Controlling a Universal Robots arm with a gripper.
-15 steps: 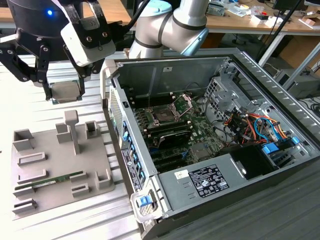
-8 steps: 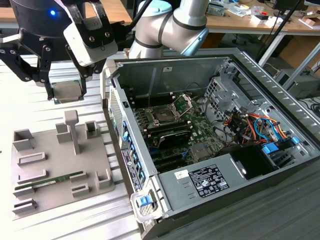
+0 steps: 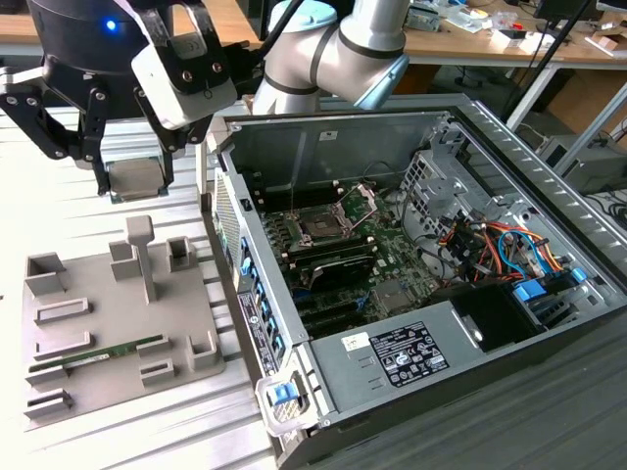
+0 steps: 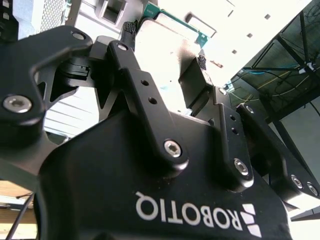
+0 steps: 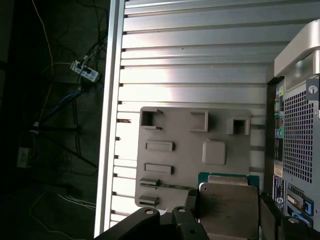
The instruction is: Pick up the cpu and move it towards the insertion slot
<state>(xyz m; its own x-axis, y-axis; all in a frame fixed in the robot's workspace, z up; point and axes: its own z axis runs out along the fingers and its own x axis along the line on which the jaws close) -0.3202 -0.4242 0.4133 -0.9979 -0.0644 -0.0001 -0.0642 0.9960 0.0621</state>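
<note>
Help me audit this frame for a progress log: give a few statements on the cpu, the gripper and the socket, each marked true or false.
1. The gripper is shut on the cpu, which is lifted off the table. True.
2. The cpu already sits in the insertion slot. False: it hangs outside the computer case, on the exterior view's left.
3. The hinged metal bracket at the insertion slot stands open. True.
4. The green memory stick is plugged into the board inside the case. False: it lies on the grey tray beside the case.
</note>
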